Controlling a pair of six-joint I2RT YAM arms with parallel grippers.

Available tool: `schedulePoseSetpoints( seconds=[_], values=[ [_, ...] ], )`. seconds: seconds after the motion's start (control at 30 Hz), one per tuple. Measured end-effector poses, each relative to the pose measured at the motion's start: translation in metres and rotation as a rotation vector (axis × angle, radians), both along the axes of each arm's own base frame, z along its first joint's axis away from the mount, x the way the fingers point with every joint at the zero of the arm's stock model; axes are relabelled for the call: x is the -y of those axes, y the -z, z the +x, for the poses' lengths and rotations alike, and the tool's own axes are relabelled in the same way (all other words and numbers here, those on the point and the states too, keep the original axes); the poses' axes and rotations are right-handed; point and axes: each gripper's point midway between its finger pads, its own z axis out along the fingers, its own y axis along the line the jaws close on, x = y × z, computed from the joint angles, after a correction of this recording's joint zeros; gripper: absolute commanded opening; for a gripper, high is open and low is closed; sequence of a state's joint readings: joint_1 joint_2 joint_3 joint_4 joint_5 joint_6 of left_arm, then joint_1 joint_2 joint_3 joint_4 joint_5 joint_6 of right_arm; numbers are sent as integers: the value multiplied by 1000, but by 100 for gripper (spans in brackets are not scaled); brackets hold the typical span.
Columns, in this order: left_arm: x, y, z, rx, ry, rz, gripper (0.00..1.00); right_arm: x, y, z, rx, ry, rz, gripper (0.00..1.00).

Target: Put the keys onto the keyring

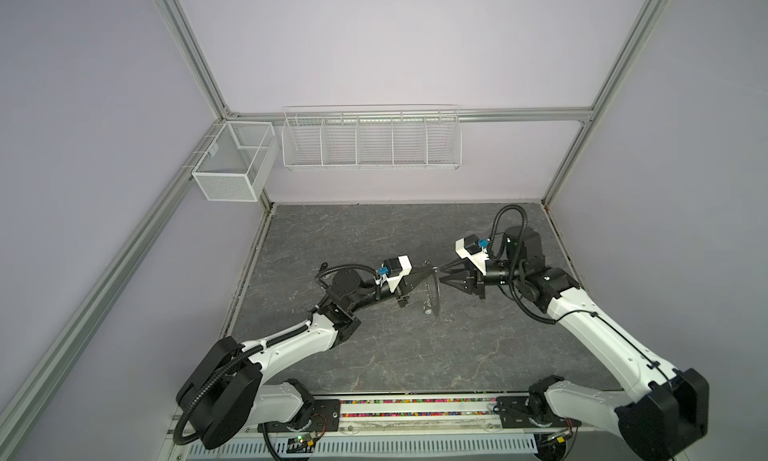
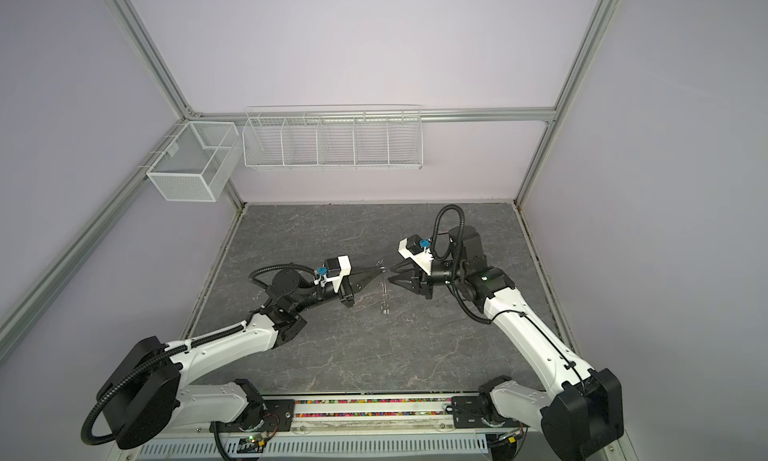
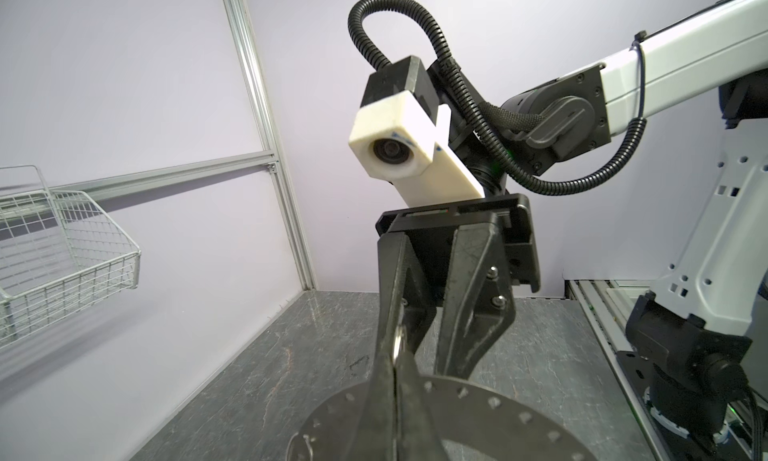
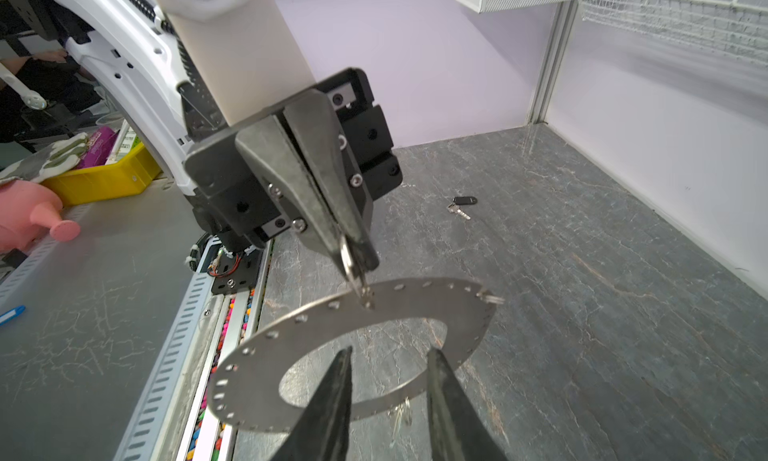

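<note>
Lilac walls and aluminium framing close in a dark grey marbled tabletop (image 1: 374,238); a white mesh basket (image 1: 232,164) hangs on the left frame and a long white wire rack (image 1: 370,141) on the rear frame in the upper part of both top views; at the middle of those views the two arms meet tip to tip.

Between them the keyring (image 4: 415,301), a flat grey metal disc with a wide central hole and small rim holes, appears held up off the tabletop; it is edge-on from above and nearly face-on at the lower centre of the right wrist view. The left gripper (image 4: 358,258) is pressed together on a small wire ring (image 4: 347,257) threaded through one rim hole, so the disc dangles from it. The right gripper (image 4: 390,352) stands with its fingers apart in front of the disc's central hole; whether they touch the metal I cannot tell.

A black-headed key (image 4: 461,204) lies loose on the tabletop right of centre in that view, well apart from the disc; no other key shows; something thin hangs below the disc's lower rim, too blurred to name.

By my judgement the task is at an early stage: the keyring is lifted and presented; no key is surely on it; the black-headed key at least is left to fetch and thread.
</note>
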State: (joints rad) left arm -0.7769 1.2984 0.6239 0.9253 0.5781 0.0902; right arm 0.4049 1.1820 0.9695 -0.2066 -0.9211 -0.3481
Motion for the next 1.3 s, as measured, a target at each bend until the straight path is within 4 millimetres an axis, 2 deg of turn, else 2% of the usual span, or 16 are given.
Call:
schedulePoseSetpoints(
  seconds=[0.33,0.6,0.77,0.97,1.3],
  values=[
    [0,-2,-2,2,16,-9,0,-4,-15,5,34,12,60,32],
    [0,-2,-4,1,24,-10,0,-8,-19,-3,52,-27,86,30],
    [0,-2,-4,1,24,-10,0,-11,-21,-8,55,-51,92,26],
    [0,-2,-3,1,22,-10,0,-11,-20,-9,61,-54,90,16],
    [0,-1,-3,0,25,-5,0,-11,-18,-9,71,-54,79,10]
  ],
)
